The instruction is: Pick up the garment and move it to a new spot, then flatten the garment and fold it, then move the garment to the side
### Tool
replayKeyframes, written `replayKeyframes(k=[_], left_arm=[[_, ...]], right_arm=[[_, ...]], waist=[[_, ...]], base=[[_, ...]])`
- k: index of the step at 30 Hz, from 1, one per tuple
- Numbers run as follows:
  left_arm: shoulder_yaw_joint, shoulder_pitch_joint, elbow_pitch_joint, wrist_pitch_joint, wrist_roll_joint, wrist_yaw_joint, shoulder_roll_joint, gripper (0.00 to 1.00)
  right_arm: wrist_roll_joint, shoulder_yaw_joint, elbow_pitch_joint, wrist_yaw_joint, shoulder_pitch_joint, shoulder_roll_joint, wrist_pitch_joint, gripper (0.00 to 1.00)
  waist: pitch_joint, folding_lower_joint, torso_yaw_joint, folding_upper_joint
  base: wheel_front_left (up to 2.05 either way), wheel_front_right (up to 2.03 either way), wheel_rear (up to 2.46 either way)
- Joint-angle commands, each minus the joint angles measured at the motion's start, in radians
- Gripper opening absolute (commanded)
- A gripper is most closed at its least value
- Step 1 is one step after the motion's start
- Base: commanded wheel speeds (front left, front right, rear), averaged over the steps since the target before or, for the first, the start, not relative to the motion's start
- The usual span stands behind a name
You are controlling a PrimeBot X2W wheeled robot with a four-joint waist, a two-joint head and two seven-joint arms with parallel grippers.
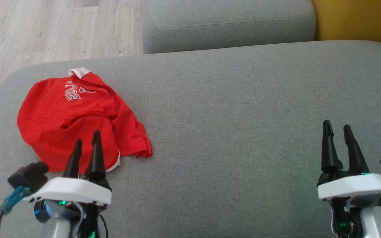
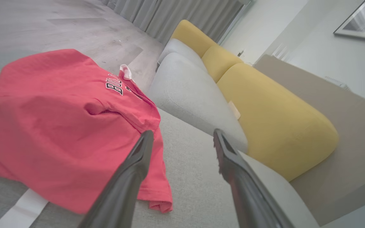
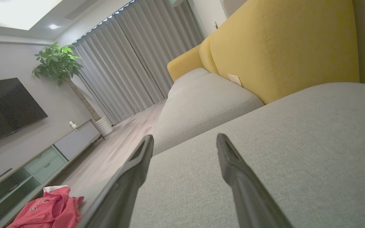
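Note:
The garment [image 1: 78,115] is a red T-shirt with white lettering and a white collar, lying crumpled on the left part of the grey sofa seat [image 1: 236,109]. My left gripper [image 1: 87,138] hovers open over the shirt's near edge, nothing between its fingers. From the left wrist the garment [image 2: 65,126] spreads to the left of that open gripper [image 2: 182,136]. Far to the right, my right gripper [image 1: 337,127] is open above bare seat. The right wrist view has its gripper [image 3: 185,141] open over grey fabric, with the garment [image 3: 49,207] small at the bottom left.
A second grey cushion [image 1: 227,23] lies beyond the seat, a yellow backrest [image 1: 359,19] at the far right. Wooden floor [image 1: 45,29] runs past the seat's left and far edges. A TV cabinet [image 3: 59,148] and a plant [image 3: 59,63] stand across the room.

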Motion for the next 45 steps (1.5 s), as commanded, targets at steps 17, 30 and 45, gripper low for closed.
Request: replayKeyframes(k=[17, 30, 45], left_arm=[[-0.180, -0.080, -0.059, -0.060, 0.230, 0.236, 0.157, 1.00], [-0.325, -0.113, -0.079, -0.098, 0.377, 0.372, 0.234, 1.00], [-0.371, -0.097, -0.117, -0.145, 0.392, 0.405, 0.216, 1.00]], right_arm=[[-0.307, 0.051, -0.053, -0.001, -0.028, -0.007, -0.061, 1.00], [-0.513, 0.069, -0.068, -0.001, -0.028, -0.008, -0.100, 1.00], [-0.613, 0.070, -0.081, -0.001, -0.016, -0.009, -0.147, 1.00]], waist=[[-0.001, 0.0000, 0.009, 0.0000], [-0.011, 0.0000, 0.012, 0.0000], [-0.018, 0.0000, 0.021, 0.0000]], base=[[0.00, 0.00, 0.00], [0.00, 0.00, 0.00], [0.00, 0.00, 0.00]])
